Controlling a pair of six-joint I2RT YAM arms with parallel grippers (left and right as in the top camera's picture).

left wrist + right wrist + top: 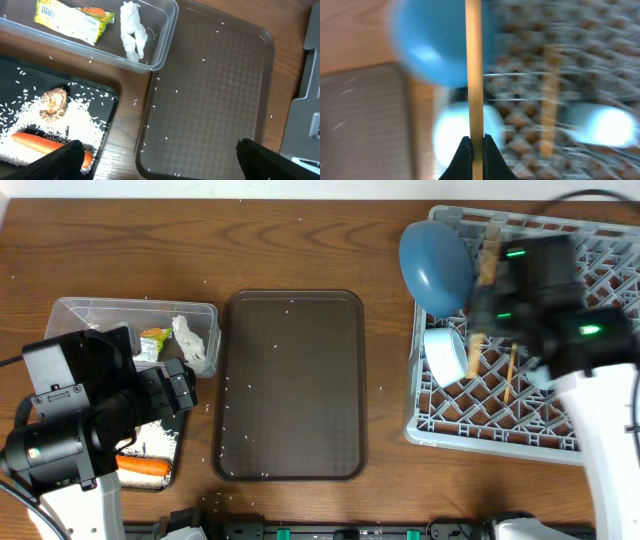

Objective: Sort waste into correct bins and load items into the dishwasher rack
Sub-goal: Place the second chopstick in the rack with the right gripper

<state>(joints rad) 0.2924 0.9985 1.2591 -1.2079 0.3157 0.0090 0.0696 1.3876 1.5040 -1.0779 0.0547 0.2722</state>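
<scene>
Overhead view: grey rack (560, 395) at the right, brown serving tray (292, 385) in the middle, clear tub (80, 310) and black tray (172, 448) at the left.
Right gripper (473, 147): above the rack, fingers pinching one chopstick (473, 75); this wrist view is blurred.
Second chopstick (510, 375): lying in the rack.
Plate (435, 258): blue, on edge at the rack's far left corner.
Bowl (445, 352): in the rack, just beside the plate.
Left gripper (159, 147): fingers spread wide, holding nothing, by the left edge of the serving tray.
Tub contents: wrapper (72, 17) and tissue (132, 30).
Black tray contents: rice (80, 117), carrot (40, 142), brown lump (54, 104).
Stray grains: scattered on the serving tray and table (150, 240).
</scene>
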